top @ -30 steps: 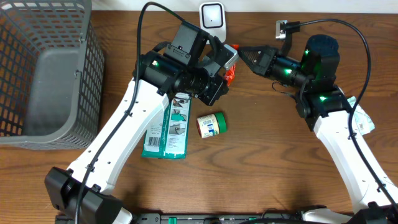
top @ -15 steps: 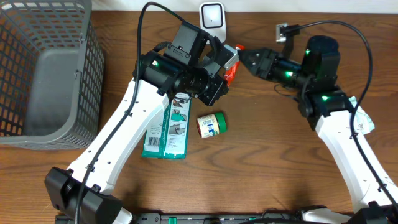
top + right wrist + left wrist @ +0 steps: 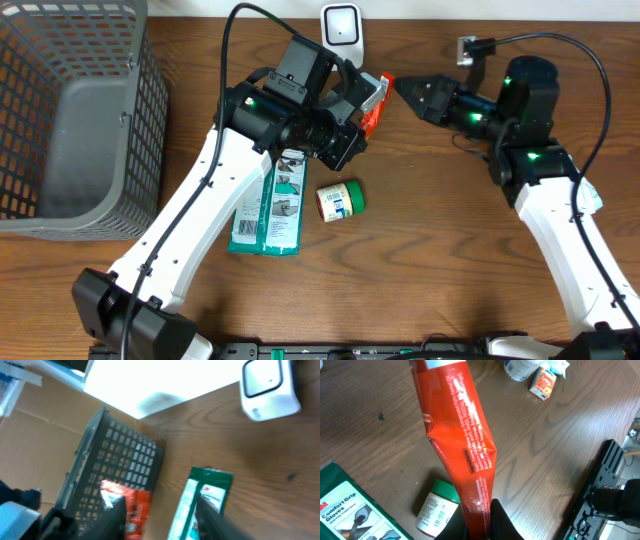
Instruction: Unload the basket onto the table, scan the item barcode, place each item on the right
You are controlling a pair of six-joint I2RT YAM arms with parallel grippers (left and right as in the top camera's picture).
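At ten o'clock in the overhead view, a grey plastic mesh basket [image 3: 70, 120] shows only its own grey floor. A white box-shaped scanner [image 3: 341, 27] sits at twelve o'clock. Just at its five o'clock the left gripper [image 3: 366, 95] is clamped on a red foil pouch [image 3: 369, 120]. The right gripper [image 3: 405, 92], at two o'clock, points at the pouch without touching it. A green glove pack [image 3: 268, 205] and a small green-and-white tub [image 3: 341, 199] lie at centre.

The left wrist view adds a small orange carton [image 3: 544, 384] beside a white container [image 3: 520, 367] at one o'clock.

The right wrist view shows its own fingers [image 3: 115, 515] standing apart.
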